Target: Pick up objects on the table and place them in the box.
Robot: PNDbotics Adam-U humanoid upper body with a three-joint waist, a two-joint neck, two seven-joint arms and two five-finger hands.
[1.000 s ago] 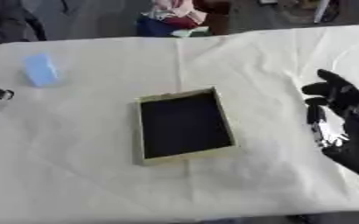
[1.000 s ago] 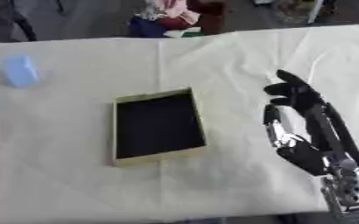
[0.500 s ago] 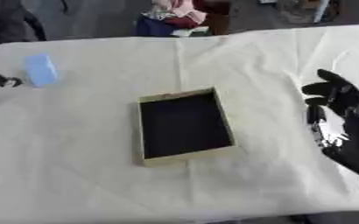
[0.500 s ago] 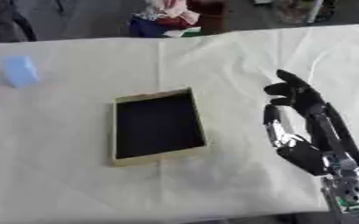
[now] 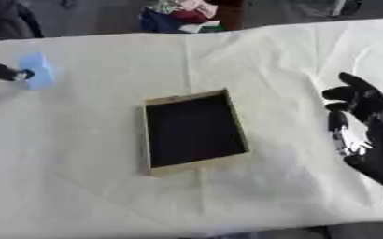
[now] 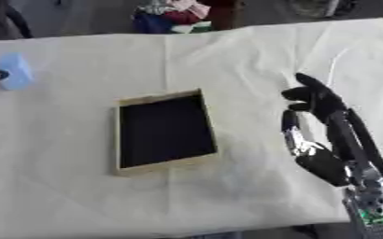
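Reach step. Light-blue block [image 5: 36, 74] at far left of cloth-covered worktop [image 5: 105, 186], touched by left hand [image 5: 3, 72]; its fingers cannot be told. Shallow tan box with dark inside [image 5: 193, 130] mid-worktop, empty. Right hand [image 6: 329, 135] idle, fingers spread. Next: block to be gripped, carried right to box.

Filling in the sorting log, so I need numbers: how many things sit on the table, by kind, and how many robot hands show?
Blue blocks: 1, the blue block, far left.
Boxes: 1, the box, centre, nothing visible inside.
Robot hands: 2, the left hand at the block, the right hand idle.
Total: 4.
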